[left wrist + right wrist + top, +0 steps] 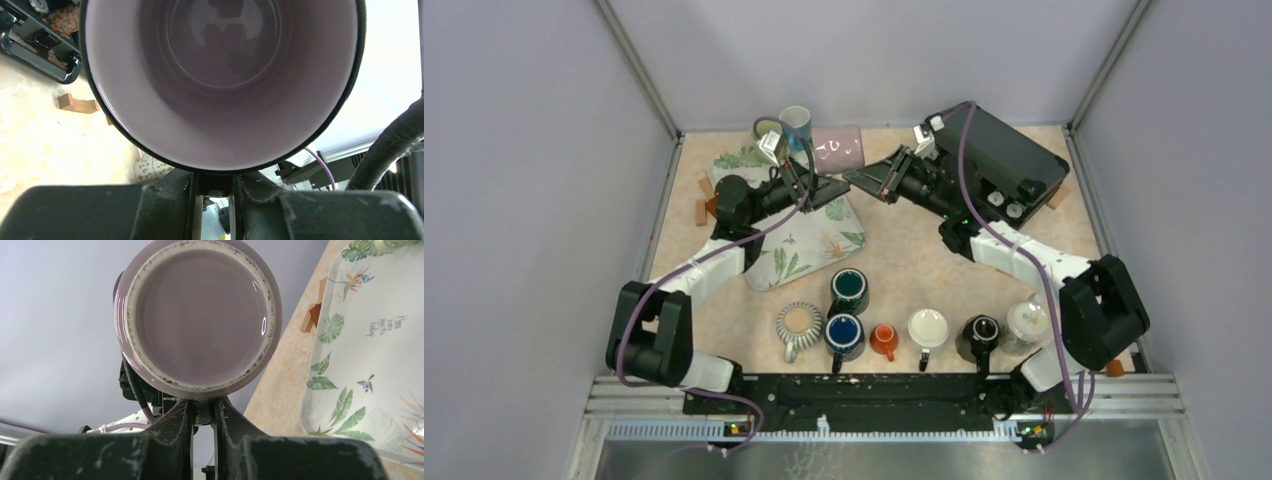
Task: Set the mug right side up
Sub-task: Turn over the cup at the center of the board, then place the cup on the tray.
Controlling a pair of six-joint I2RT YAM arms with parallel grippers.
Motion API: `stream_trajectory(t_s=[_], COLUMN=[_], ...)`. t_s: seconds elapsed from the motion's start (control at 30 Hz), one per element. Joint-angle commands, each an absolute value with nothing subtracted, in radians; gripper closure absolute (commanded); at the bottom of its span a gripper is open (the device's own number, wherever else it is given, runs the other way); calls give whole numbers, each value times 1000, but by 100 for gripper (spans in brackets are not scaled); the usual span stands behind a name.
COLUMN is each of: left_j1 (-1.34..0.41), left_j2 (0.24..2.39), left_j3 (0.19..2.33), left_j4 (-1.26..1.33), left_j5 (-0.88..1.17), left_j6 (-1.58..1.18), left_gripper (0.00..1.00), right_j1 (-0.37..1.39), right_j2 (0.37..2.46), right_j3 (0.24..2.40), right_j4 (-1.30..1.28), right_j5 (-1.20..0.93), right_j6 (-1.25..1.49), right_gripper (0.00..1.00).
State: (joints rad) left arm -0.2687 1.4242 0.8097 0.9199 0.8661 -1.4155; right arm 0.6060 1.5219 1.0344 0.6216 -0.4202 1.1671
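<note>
Seen from above, two arms meet near the middle of the far edge of the tabletop (904,260). There a lilac mug (839,148) is held on its side in the air, just past the far corner of a floral tray (809,250). The left gripper (834,188) and the right gripper (869,178) come nose to nose at the mug's near side, each with its jaws drawn close together. A blue-and-white cup (796,120) stands just left of the mug, a black case (1009,150) fills the far right corner, and a row of mugs (927,328) lines the near edge. In the left wrist view, the lilac mug (220,75) turns its mouth to the camera, its pale inside filling the frame. The left gripper (215,185) is clamped narrowly at the lowest point of the rim, though the part it pinches is hidden. A wooden block (77,104) lies on the tabletop (50,150) near the black case (40,55). In the right wrist view, the lilac mug (200,315) shows its round, speckled base. The right gripper (202,412) is pinched tight just under it and has hold of the mug, though the exact spot cannot be made out. The floral tray (370,365) lies to the right on the tabletop (280,400), with the wooden block (312,315) at its edge.
</note>
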Motion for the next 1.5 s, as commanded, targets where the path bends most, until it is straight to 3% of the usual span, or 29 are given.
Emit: stream_trajectory(t_s=[0.0,0.27,0.53,0.73,1.0,1.47], left_j1=[-273,-273,-262,-252,-170,-33], left_j2=[1417,1358,1287,1217,1236,1653], left_j3=[841,882,943,1026,1141,1441], left_j4=[951,728,403,53,-240,-317], left_j5=[826,764,601,333,22,-95], left_j6=[-1353,-1168,-928,-653,-449,-364], left_gripper=[100,100,100,100,100,100], right_j1=[607,607,607,607,607,607], right_j2=[1500,1466,1395,1320,1233,1111], right_j3=[1034,1018,992,997,987,983], right_j4=[682,579,411,216,67,-79], right_j5=[-417,-366,-291,-206,-121,-94], right_j6=[1106,1033,940,815,696,600], right_gripper=[96,37,13,2,1,1])
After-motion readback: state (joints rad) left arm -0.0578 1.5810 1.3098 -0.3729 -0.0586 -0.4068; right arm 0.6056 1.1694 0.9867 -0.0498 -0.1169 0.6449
